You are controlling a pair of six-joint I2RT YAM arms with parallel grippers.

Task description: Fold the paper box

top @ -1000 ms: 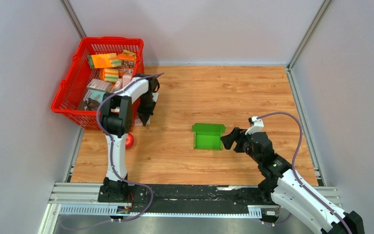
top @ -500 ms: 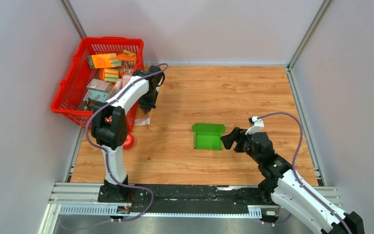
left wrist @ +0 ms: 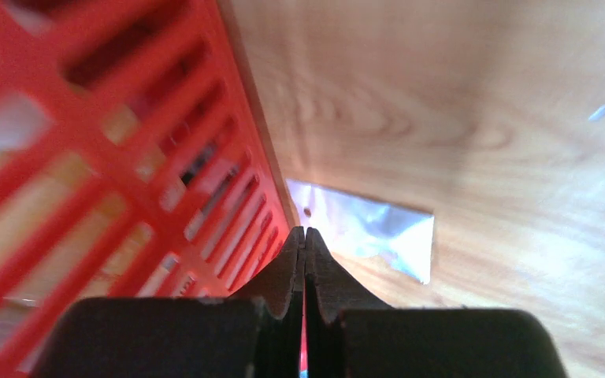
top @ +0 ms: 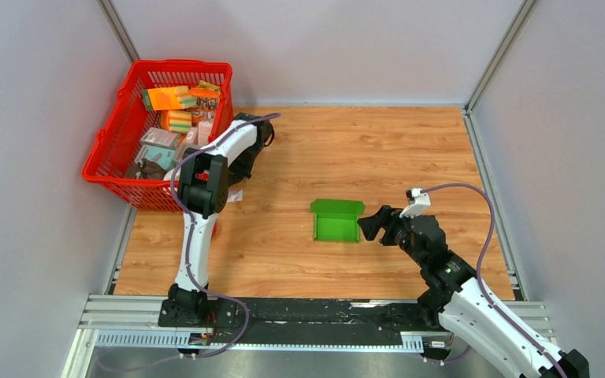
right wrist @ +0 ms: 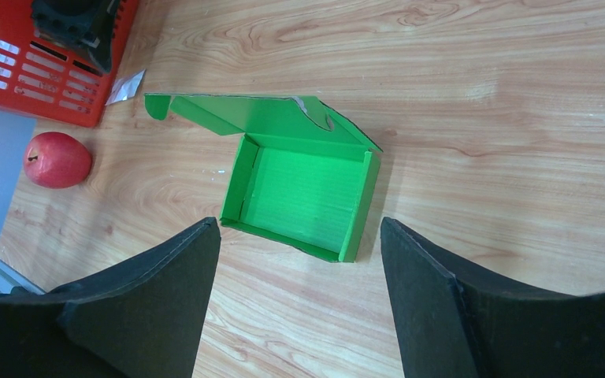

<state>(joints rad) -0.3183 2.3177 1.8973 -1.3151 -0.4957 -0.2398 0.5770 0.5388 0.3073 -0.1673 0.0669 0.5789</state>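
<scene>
Your wood surface has a red basket at the far left, full of small packs. The green box lies in the middle, empty, with its lid open on the far side and its long way running left to right. Your right hand is spread wide just right of the box and is the nearer one, while your left hand is pressed together on nothing, down by the basket.

Matt green card paper box, wood-grain table, red plastic lattice basket, glossy apple, shiny clear wrapper
</scene>
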